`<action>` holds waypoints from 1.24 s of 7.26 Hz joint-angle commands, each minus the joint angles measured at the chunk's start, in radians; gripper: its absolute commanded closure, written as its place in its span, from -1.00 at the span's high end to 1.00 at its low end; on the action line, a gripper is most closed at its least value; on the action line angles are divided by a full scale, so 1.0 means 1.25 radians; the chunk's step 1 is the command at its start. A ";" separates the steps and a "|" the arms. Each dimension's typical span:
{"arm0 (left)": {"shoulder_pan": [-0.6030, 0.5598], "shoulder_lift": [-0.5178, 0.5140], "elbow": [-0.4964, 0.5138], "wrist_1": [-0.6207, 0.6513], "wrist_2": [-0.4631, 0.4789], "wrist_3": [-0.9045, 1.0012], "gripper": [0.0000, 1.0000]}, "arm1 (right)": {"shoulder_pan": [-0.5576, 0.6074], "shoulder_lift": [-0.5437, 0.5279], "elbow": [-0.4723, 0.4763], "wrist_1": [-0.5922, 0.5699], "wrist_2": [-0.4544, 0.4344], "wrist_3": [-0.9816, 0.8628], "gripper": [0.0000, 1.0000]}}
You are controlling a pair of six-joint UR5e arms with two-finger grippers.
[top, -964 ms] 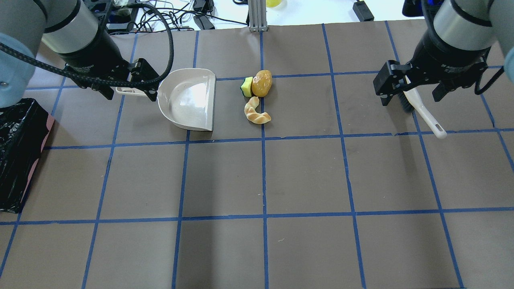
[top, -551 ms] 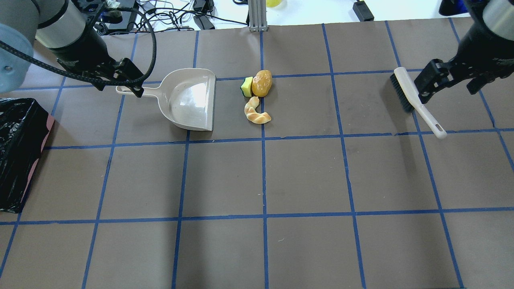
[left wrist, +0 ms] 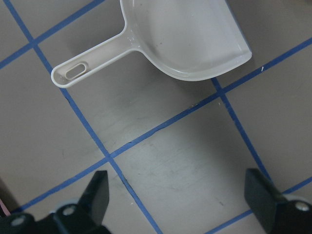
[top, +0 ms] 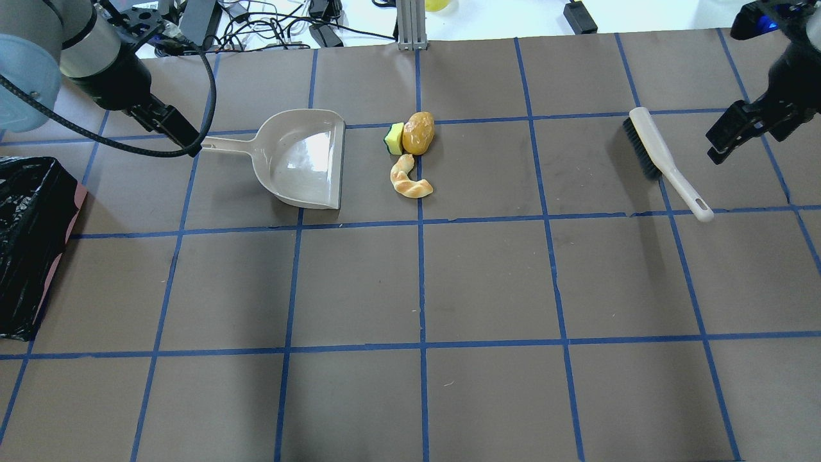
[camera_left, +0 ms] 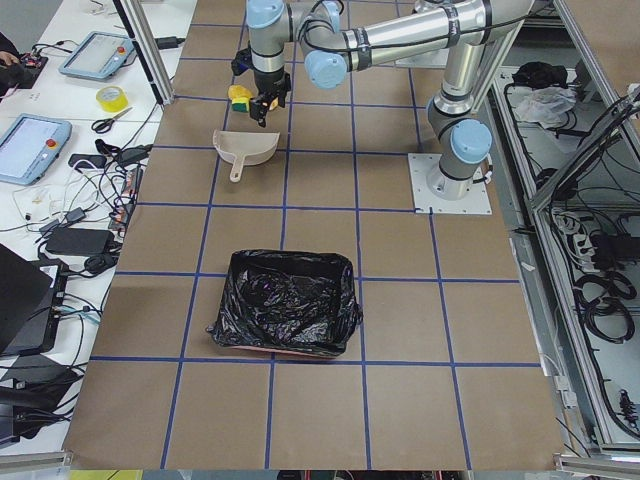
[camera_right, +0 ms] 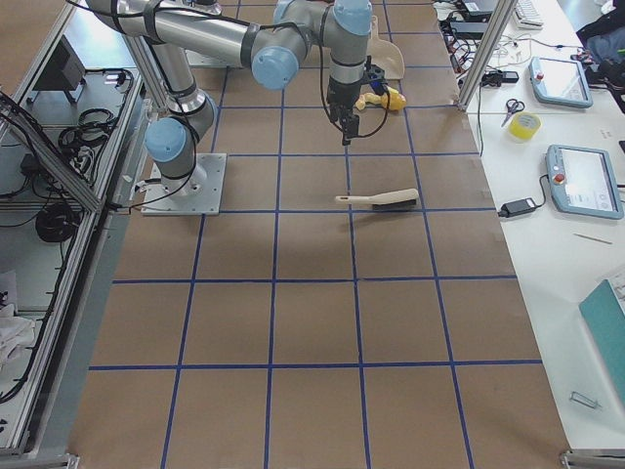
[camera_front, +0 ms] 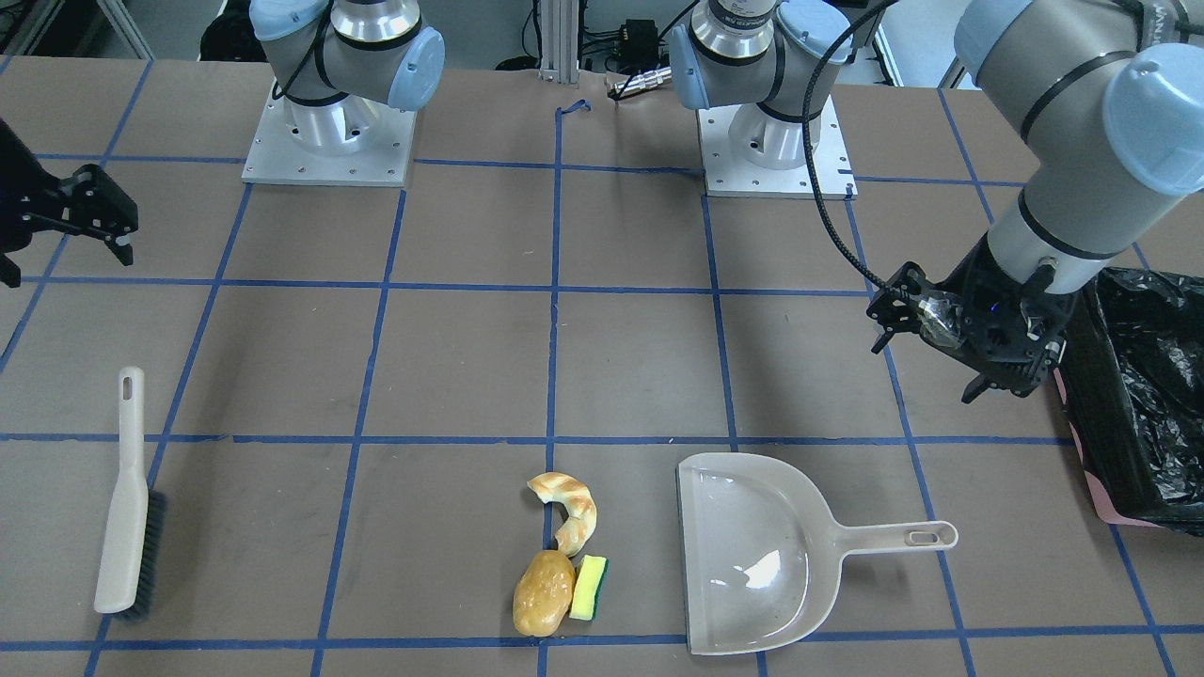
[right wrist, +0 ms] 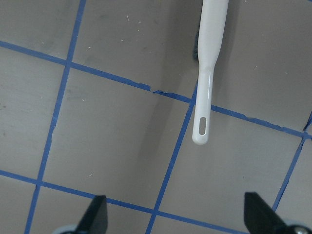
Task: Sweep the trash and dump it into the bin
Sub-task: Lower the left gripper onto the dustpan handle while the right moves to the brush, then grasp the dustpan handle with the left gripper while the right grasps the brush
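Note:
The trash lies together mid-table: a croissant (top: 409,179), a brown potato (top: 418,133) and a yellow-green sponge (top: 393,138); the croissant also shows in the front view (camera_front: 567,508). The beige dustpan (top: 301,157) lies flat just left of them, mouth toward them. The pink bin with its black bag (top: 29,244) sits at the left table edge. My left gripper (top: 179,131) is open and empty, above the table beside the dustpan handle tip (left wrist: 73,73). My right gripper (top: 725,138) is open and empty, right of the brush (top: 660,157).
The brush lies on the table at the right, bristles far, handle toward the near side (right wrist: 204,112). Blue tape lines grid the brown table. Cables and boxes (top: 288,19) lie beyond the far edge. Both arm bases (camera_front: 329,141) stand at the table's robot side.
Both open grippers have drawn away outward: the left one left off the dustpan handle, the right one right off the brush. Dustpan, brush and trash have stayed in place.

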 commanded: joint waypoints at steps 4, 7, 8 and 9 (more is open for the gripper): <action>0.000 -0.126 0.032 0.118 0.054 0.373 1.00 | -0.031 0.198 -0.001 -0.163 0.001 -0.056 1.00; -0.009 -0.169 0.033 0.153 0.082 0.452 1.00 | -0.030 0.282 -0.001 -0.227 -0.001 -0.005 1.00; -0.013 -0.194 0.033 0.159 0.083 0.454 1.00 | -0.030 0.295 0.000 -0.223 -0.001 0.021 1.00; -0.017 -0.200 0.036 0.170 0.086 0.453 1.00 | -0.030 0.309 0.004 -0.222 -0.001 0.023 1.00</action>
